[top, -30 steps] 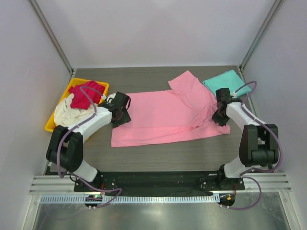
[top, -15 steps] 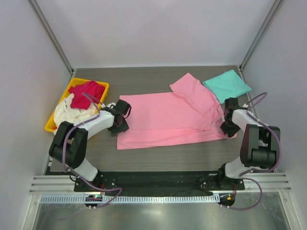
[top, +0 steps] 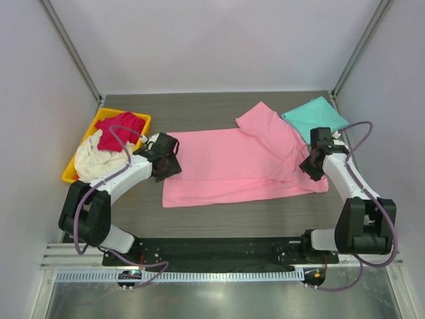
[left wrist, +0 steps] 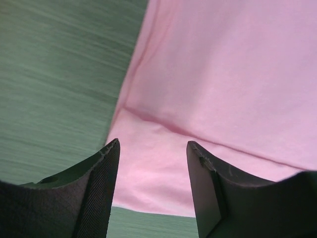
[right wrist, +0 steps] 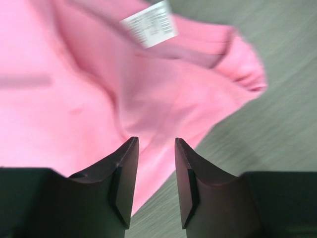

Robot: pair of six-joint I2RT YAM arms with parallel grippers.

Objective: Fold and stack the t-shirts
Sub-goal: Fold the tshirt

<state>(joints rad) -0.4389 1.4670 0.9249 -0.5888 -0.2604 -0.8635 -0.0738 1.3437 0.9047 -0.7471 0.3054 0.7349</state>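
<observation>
Pink t-shirt (top: 232,166), soft cloth, flat, creased

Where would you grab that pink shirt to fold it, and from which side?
Probably its left edge, coming from the left and above. The pink t-shirt lies flat on the table, so only a border gives a lip to pinch; the left fingers hover open over it.

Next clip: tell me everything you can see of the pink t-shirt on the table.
The pink t-shirt is soft, plain light-pink cloth lying on the dark table, partly folded: a flat rectangular body on the left, bunched, overlapping layers on the right near the teal shirt. A white care label shows by a hemmed edge. The left gripper and right gripper hover open over its two ends; neither pinches cloth.
</observation>
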